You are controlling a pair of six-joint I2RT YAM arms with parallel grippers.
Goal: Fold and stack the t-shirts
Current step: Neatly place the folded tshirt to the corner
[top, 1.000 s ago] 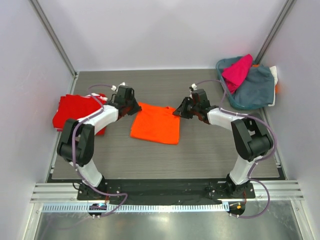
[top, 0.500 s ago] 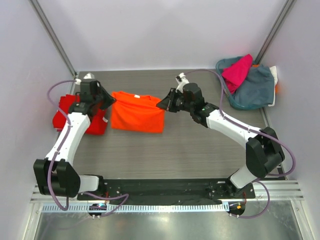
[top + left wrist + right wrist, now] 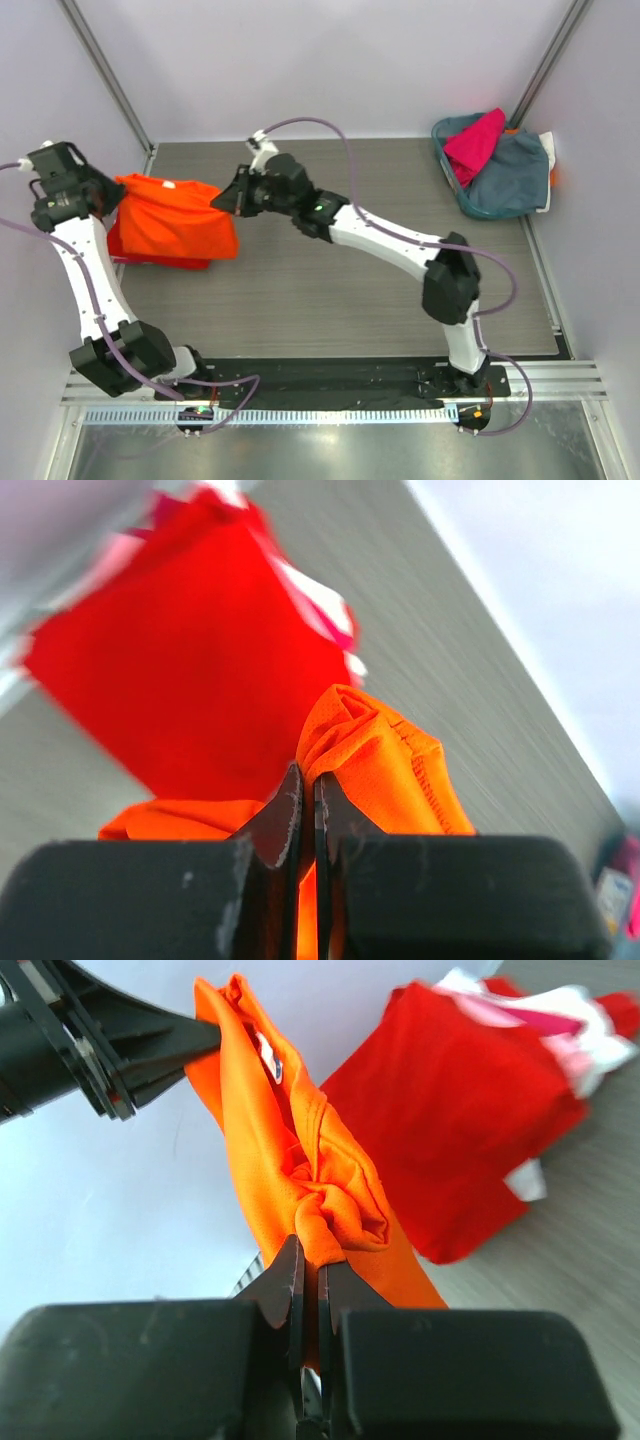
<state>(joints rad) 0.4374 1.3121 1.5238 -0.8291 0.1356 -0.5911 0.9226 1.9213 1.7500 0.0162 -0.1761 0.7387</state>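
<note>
Both were clamped tight on the orange t-shirt (image 3: 175, 222). The left end effector (image 3: 308, 780) pinched one bunched edge and the right end effector (image 3: 310, 1252) the other, with the shirt spread over the red t-shirt (image 3: 190, 680) at the left side of the grey tabletop (image 3: 350, 290). A magenta t-shirt (image 3: 475, 140) lay in a teal basket (image 3: 500, 195) at the far right corner, with pale walls around.

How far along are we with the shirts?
Done: the red shirt lies folded at the far left. In hand: the orange shirt, pinched by the left hand and right hand, hangs over the red one, not yet released. Left: the magenta shirt, unfolded in the basket.
</note>
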